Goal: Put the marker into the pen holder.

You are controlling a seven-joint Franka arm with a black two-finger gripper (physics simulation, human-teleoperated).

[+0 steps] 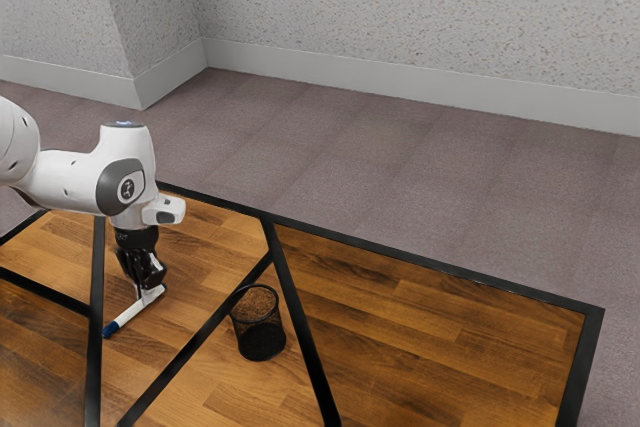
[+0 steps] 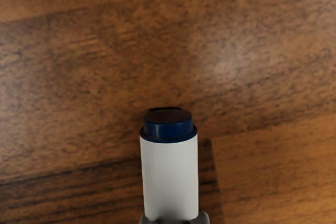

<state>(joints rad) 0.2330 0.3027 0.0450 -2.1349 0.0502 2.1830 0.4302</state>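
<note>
Around us are a speckled pale wall with a light skirting and a mauve-grey carpet; in front of it stands our wooden surface, framed and crossed by black strips. Our gripper is low over the planks, and in the wrist view its fingertips sit against both sides of the white marker, so we judge it to be gripped. The marker lies nearly flat, its long blue end down by the surface, near one of the strips, and its other end, with a short blue plug, beyond the fingertips. Whether it is lifted clear of the wood we cannot tell.

The black mesh pen holder stands upright, well apart, toward the exterior view's right. As we judge it, the grasp is made; raising the marker, carrying it across, tipping it upright over the rim and letting go are left.
</note>
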